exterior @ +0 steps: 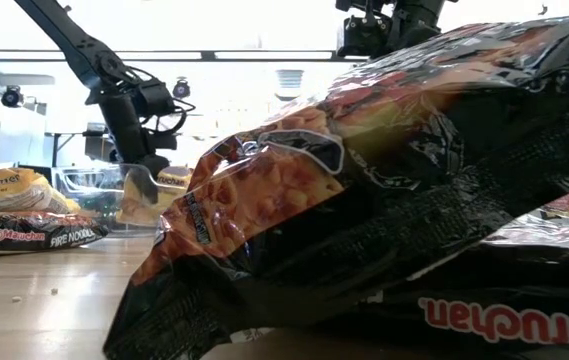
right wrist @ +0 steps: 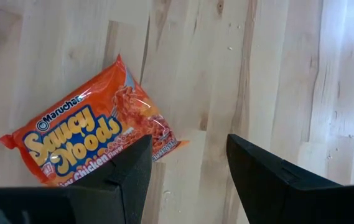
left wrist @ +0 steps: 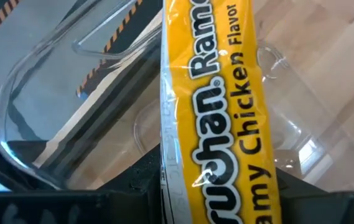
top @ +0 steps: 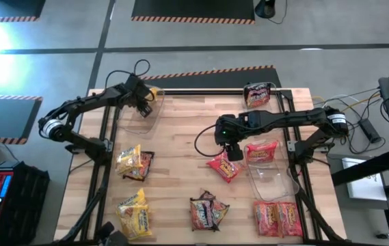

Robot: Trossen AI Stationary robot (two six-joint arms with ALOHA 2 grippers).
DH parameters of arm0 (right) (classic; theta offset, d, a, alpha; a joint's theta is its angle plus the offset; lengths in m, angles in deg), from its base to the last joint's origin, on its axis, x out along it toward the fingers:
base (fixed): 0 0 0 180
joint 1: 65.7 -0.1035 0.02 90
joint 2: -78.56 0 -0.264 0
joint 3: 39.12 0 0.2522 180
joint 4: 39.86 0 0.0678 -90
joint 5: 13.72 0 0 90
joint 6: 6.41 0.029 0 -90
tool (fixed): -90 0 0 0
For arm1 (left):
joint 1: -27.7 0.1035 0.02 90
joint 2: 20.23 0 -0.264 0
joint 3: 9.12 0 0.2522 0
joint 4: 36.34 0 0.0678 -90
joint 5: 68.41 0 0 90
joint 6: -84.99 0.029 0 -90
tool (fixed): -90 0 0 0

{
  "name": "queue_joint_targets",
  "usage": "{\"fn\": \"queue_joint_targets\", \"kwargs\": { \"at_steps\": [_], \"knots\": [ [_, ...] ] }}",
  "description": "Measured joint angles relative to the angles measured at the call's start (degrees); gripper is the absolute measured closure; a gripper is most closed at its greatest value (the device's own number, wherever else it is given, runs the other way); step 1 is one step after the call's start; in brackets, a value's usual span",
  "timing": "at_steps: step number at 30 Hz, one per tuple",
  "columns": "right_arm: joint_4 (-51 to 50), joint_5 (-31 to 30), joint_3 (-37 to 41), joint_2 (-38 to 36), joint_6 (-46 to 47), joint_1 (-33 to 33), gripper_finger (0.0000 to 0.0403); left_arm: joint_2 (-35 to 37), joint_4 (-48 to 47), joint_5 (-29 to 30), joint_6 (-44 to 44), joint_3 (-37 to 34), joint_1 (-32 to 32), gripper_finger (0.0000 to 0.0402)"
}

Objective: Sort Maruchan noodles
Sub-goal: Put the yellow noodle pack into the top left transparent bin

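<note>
My left gripper [top: 144, 97] is at the far left of the table, shut on a yellow Maruchan packet [left wrist: 211, 93] over a clear bin [top: 143, 116]. My right gripper [right wrist: 189, 165] is open at mid-table, above the bare wood just beside a red-orange packet [right wrist: 93, 146] that lies flat [top: 223, 167]. Other packets lie flat on the table: a yellow and dark pair [top: 134, 163], a yellow one [top: 132, 215], dark ones [top: 208, 212] and red ones [top: 276, 219]. In the low view a dark packet [exterior: 414, 200] fills the foreground. My left gripper pinches the yellow packet between its two fingers at one end [left wrist: 208, 186]. The packet runs lengthwise away from the fingers and hangs down into the clear bin [left wrist: 33, 124].
A clear bin on the right [top: 266, 164] holds a red packet [top: 262, 151]. Another bin at the far edge [top: 273, 89] holds a dark packet [top: 256, 94]. Bare wood lies between the two arms. Black frame rails run along the table's left and right sides.
</note>
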Motion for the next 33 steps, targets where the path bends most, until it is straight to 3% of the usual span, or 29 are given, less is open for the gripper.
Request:
{"fn": "queue_joint_targets", "kwargs": {
  "at_steps": [14, 18, 24, 26, 30, 33],
  "knots": [
    [1.1, 0.0, 0.0, 0.0, 0.0, 0.0, 0.0209, 1.4, -1.2, 3.2, -1.3, 1.6, 0.6, 0.0274],
    [1.1, 0.0, 0.0, 0.0, 0.0, 0.0, 0.0209, 1.4, -2.1, 8.5, -1.4, 3.4, 0.9, 0.0274],
    [1.0, 0.0, 0.0, 0.0, 0.3, 0.0, 0.0209, 1.5, -4.0, 8.9, -1.3, 5.5, 1.0, 0.0274],
    [1.0, 0.0, 0.0, 0.0, 0.4, 0.0, 0.0209, 1.5, -4.7, 7.2, -1.3, 5.5, 1.1, 0.0274],
    [1.0, 0.0, 0.0, 0.0, 0.4, 0.0, 0.0209, 1.4, -5.8, -3.6, -0.2, 5.0, 1.1, 0.0275],
    [1.0, 0.0, 0.0, 0.0, 0.4, 0.0, 0.0209, 1.4, -6.0, -8.2, 2.1, 4.6, 1.0, 0.028]
  ]
}}
